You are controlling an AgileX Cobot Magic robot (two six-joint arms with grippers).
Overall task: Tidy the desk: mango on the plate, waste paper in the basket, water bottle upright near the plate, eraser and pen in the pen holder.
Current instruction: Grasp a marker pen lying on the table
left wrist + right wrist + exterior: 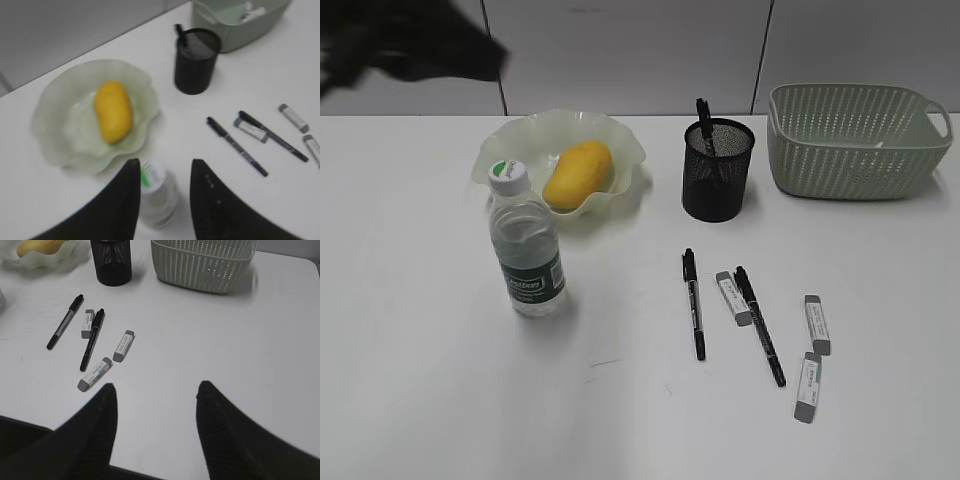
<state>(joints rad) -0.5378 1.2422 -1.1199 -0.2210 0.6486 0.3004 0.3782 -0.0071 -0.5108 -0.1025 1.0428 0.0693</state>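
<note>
While the mango (578, 173) sits in the plate (505, 145) at upper left, the water bottle (524, 245) stands upright just below it. Left gripper (162, 185) hangs above its cap, jaws spread, holding nothing; right gripper (156, 412) likewise gapes over bare desk (240, 340).

upper left, exterior: dark arm (410, 45) smeared, shape unreadable | left wrist: whole frame soft; water bottle (157, 192) half hidden between jaws; basket (235, 20) cut by top edge | right wrist: plate (40, 255) and pen holder (111, 262) cropped at top; eraser (93, 374) print illegible
</note>
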